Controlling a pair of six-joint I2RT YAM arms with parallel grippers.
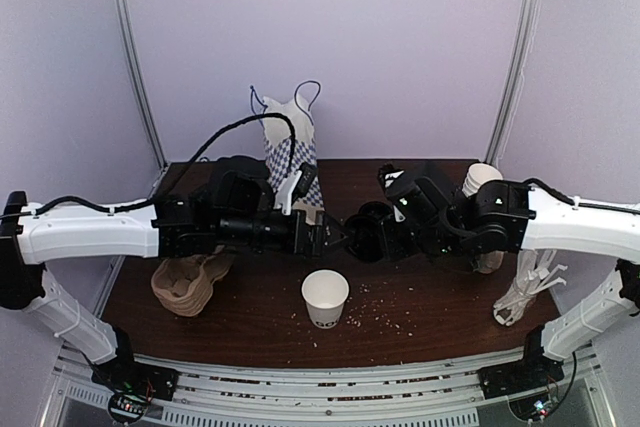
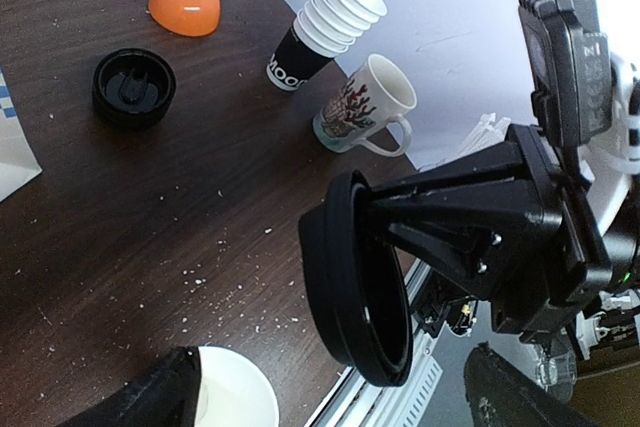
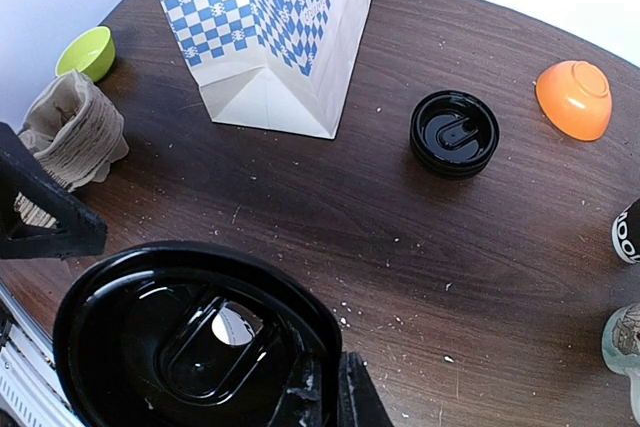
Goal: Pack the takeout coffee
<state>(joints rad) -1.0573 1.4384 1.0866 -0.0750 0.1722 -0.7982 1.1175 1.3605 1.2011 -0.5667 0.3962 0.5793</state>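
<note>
**1. Paper cup** (image 1: 325,297): white with dark print low on the wall. It stands upright at near centre of the table (image 1: 250,322), lidless. The interior shows white and no liquid is visible.

**2. Lid** (image 2: 352,277): 1 black round lid, pinched at its rim by the right gripper (image 2: 390,212). It is held on edge in the air, above and just beyond the cup, not touching it.

**3. Left gripper** (image 1: 328,237): fingers spread with nothing between them, just left of the lid.

**Step judged:** capping the cup.
- Turn the lid level, centre it over the rim and press evenly all round.
- The light cup may slide or tip, so the free gripper could steady its wall without crushing it.

**4. Pulp carriers** (image 1: 185,282): stacked at left, with no cup seated in them.

**5. Spare lids** (image 3: 455,132): a short black stack, right of the bag.

**6. Paper bag** (image 1: 292,152): blue check, upright at far centre. Its contents are not visible.

**7. Bowls:**
- The green bowl (image 3: 85,52), far left, looks empty.
- The orange bowl (image 3: 573,97), right of the spare lids, is upside down.

**8. Cup stack** (image 2: 325,32) and **mug** (image 2: 365,102): both at right, and the mug shows empty.
</note>
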